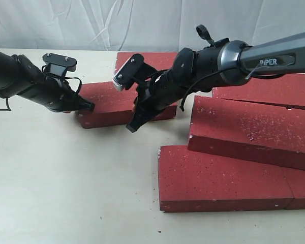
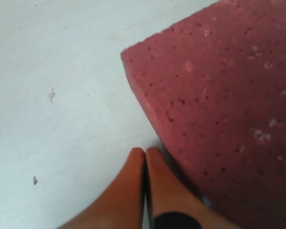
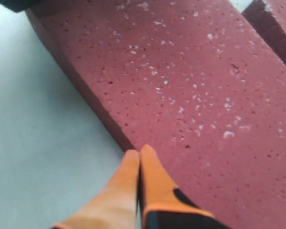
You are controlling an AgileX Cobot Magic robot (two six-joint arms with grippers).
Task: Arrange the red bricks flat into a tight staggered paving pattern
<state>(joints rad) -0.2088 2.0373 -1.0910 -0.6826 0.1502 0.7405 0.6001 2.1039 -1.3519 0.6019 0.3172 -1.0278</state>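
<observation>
Several dark-red speckled bricks lie on the pale table. One lone brick [image 1: 104, 99] lies flat left of centre. My left gripper [image 1: 90, 107] is shut and empty, its orange tips [image 2: 144, 151] down on the table against that brick's [image 2: 219, 95] left end, near a corner. My right gripper [image 1: 131, 128] is also shut and empty, its tips [image 3: 139, 151] at the long front edge of the same brick [image 3: 181, 81]. A second brick [image 1: 157, 58] lies just behind, partly hidden by the right arm.
On the right, a flat brick [image 1: 218, 178] lies in front with another [image 1: 301, 188] beside it. A tilted brick [image 1: 249, 127] rests on them, and one more [image 1: 274, 91] lies behind. Bare table [image 1: 66, 178] spreads to the front left. A white curtain hangs behind.
</observation>
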